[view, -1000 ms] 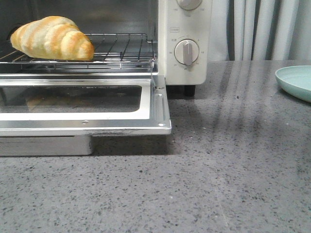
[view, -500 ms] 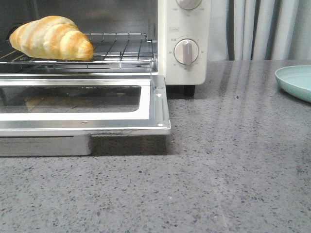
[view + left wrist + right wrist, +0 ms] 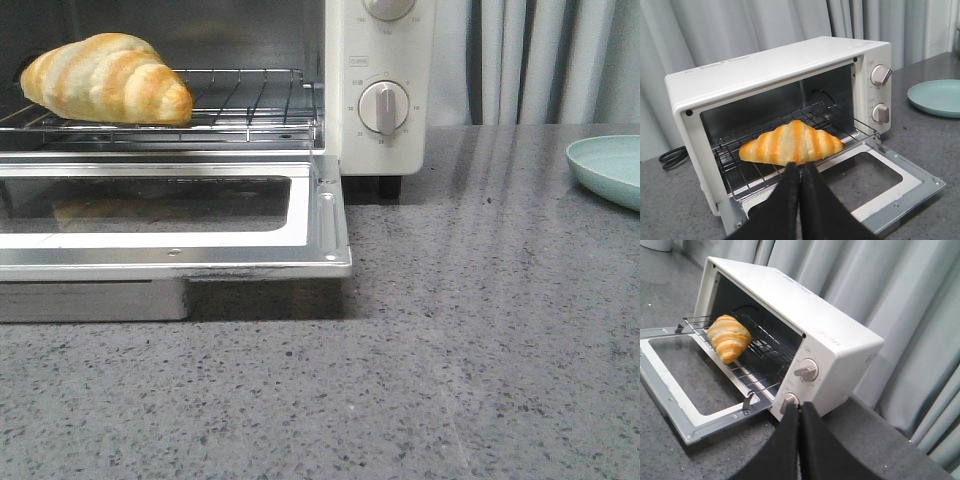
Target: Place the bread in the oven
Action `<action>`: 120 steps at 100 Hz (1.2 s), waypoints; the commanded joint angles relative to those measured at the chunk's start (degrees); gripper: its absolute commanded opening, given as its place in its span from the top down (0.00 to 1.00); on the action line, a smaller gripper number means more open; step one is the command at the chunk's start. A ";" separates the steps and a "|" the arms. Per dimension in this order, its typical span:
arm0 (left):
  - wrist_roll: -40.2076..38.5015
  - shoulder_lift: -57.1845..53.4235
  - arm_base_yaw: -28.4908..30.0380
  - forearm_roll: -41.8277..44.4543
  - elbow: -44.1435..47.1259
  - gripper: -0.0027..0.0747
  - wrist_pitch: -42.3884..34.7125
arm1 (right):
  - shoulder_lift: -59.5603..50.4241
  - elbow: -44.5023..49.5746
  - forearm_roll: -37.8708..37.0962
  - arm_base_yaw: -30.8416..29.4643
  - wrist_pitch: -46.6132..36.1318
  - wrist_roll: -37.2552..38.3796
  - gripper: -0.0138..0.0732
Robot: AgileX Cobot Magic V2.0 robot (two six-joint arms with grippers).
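The bread [image 3: 791, 145] lies on the wire rack [image 3: 790, 137] inside the oven [image 3: 777, 75], whose glass door [image 3: 165, 215] hangs open flat over the bench [image 3: 450, 350]. A pale green plate [image 3: 608, 168] sits beside the oven's dial side. Left claw [image 3: 799, 172] and right claw [image 3: 800, 412] both pressed together, empty
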 commanded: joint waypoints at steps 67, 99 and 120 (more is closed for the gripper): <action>-0.62 -2.87 0.19 -1.76 13.75 0.99 -10.55 | -3.74 0.36 -2.34 -0.30 -4.03 0.34 0.92; -1.03 -9.35 12.14 -0.76 30.39 0.99 -32.44 | -3.74 0.36 -2.34 -0.30 -3.80 0.34 0.92; -7.99 -9.94 19.35 -1.03 35.16 0.99 -19.32 | -3.74 0.36 -2.34 -0.30 -3.89 0.34 0.92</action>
